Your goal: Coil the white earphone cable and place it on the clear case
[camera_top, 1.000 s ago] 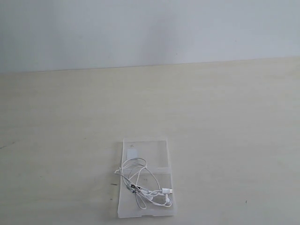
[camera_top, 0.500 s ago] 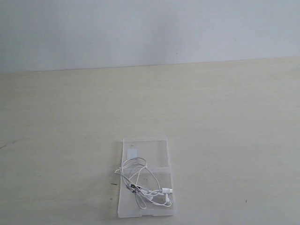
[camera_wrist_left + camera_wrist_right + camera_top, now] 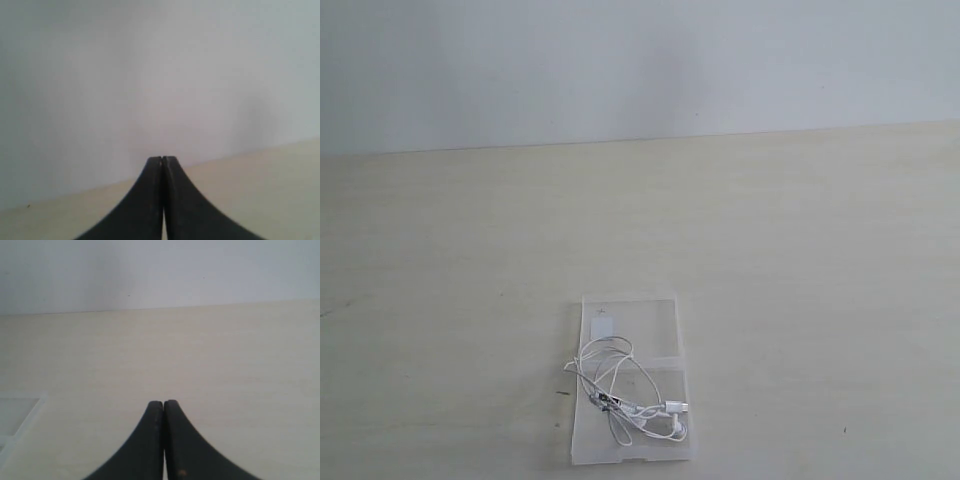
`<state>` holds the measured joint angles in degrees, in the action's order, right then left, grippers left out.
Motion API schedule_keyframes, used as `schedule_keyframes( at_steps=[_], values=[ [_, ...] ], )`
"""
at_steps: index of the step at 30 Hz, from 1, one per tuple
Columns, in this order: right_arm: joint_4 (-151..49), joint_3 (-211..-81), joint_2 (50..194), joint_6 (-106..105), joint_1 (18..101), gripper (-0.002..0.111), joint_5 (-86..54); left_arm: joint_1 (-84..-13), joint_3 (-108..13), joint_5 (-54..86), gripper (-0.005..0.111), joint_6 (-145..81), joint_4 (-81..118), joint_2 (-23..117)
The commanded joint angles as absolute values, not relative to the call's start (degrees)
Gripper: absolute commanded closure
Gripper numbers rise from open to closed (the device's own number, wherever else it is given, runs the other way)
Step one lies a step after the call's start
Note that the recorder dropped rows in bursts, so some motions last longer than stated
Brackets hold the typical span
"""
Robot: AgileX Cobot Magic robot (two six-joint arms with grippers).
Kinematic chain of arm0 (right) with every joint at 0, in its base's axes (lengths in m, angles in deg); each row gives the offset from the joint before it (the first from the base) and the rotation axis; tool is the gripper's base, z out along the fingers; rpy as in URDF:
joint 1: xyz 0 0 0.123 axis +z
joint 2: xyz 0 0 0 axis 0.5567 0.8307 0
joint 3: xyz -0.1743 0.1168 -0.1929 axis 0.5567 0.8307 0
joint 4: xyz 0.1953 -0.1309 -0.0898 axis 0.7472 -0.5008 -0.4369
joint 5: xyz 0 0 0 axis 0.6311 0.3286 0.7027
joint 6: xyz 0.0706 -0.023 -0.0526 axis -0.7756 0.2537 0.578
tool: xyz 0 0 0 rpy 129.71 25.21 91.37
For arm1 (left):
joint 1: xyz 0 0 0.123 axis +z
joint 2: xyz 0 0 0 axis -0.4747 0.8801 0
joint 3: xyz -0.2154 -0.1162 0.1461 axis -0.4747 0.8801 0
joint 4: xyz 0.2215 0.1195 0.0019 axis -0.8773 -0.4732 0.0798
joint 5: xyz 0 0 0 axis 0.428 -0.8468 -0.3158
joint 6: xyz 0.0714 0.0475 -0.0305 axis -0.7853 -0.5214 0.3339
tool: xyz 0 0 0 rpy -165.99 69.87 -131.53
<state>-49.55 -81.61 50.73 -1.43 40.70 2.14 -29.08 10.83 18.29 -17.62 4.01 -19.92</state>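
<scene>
The left hand (image 3: 163, 160) is raised above the pale tabletop (image 3: 800, 250), its two dark fingers pressed together with nothing between them, aimed toward a plain grey-white wall (image 3: 620, 60). The right hand (image 3: 163, 403) is also closed and empty, pointing across the bare wood, with a corner of the clear case (image 3: 658, 322) showing at the edge of its wrist view. The case lies open and flat at the near middle of the tabletop, its two halves one behind the other. The far half carries a small white label (image 3: 603, 325). The white earphone cable (image 3: 612, 403) rests on the case in a loose tangle, mostly on the near half, with loops reaching past the hinge toward the label and slightly over the left edge.
</scene>
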Motion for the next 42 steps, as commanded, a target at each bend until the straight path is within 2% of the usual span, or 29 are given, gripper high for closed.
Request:
schedule_keyframes(
  at_steps=[1,4,15,26,33,42],
  values=[
    [-49.8,-81.3,50.4,-1.3,40.5,0.108,1.5,-28.9,13.5,15.8,0.107,-37.4,25.3,-19.8],
    [-49.5,-81.3,50.4,-1.3,40.5,0.108,1.5,-28.9,13.5,8.0,0.107,-41.2,32.8,-19.8],
    [-49.6,-81.3,50.4,-1.3,40.5,0.108,1.5,-27.7,13.5,-4.7,0.107,-35.7,35.5,-23.0],
    [-49.7,-81.3,50.4,-1.4,40.5,0.108,1.5,-21.9,13.5,-5.0,0.107,-31.5,32.0,-23.0],
    [-49.3,-81.3,50.4,-1.4,40.5,0.108,1.5,-21.5,13.5,-5.0,0.107,-23.4,30.1,-23.0],
    [-49.3,-81.3,50.4,-1.2,40.5,0.108,1.5,-21.5,13.5,-4.9,0.107,-23.2,29.2,-23.0]
  ],
)
